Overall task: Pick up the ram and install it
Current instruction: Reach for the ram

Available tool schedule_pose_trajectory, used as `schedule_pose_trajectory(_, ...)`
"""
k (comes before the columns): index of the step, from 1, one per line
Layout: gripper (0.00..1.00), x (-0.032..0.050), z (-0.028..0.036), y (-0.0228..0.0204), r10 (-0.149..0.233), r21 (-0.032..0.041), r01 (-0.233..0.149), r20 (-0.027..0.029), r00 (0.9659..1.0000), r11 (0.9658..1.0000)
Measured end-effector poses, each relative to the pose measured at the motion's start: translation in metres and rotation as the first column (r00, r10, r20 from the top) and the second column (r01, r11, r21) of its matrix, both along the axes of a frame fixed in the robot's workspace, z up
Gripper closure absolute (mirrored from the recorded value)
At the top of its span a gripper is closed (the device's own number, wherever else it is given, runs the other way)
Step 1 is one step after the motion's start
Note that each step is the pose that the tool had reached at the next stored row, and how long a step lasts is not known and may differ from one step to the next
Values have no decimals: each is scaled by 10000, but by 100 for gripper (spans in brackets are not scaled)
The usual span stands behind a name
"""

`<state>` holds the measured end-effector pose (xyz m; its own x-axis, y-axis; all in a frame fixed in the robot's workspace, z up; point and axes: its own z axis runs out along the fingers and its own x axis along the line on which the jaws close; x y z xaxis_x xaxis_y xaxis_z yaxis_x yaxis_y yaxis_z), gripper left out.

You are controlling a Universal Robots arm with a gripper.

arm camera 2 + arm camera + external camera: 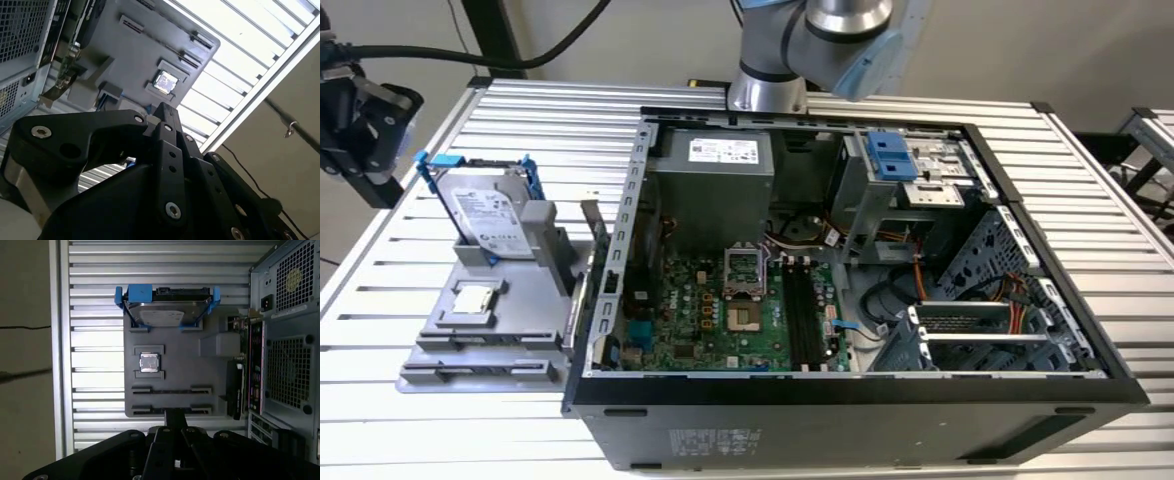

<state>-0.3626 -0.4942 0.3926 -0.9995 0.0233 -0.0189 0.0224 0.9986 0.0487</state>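
Note:
The ram (587, 250) looks like a thin dark stick standing on edge in a long slot at the grey holder's (467, 350) end away from the hard drive; in the first wrist view the ram (240, 345) shows as a thin dark line. My gripper (175, 416) hangs well above the holder, apart from everything, with its black fingers closed together and nothing between them. In the second wrist view the gripper (165, 111) tips meet in front of the holder. The motherboard's long dark memory slots (807, 310) lie inside the open case.
The holder also carries a silver hard drive (165, 310) with blue brackets and a small square processor chip (149, 362). The open case (1014, 200) has tall metal walls, cables and drive cages. The slatted table's edge (57, 365) runs beside the holder.

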Motion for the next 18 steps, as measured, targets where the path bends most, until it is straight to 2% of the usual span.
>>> schedule_pose_trajectory(4, 100, -2, -1, -78, 0, 1, 0, 1, 10000, 10000)
schedule_pose_trajectory(11, 100, -5, -1, -189, -1, 1, 1, 1, 10000, 10000)
schedule_pose_trajectory(18, 100, -5, -1, -210, 0, 0, 0, 1, 10000, 10000)
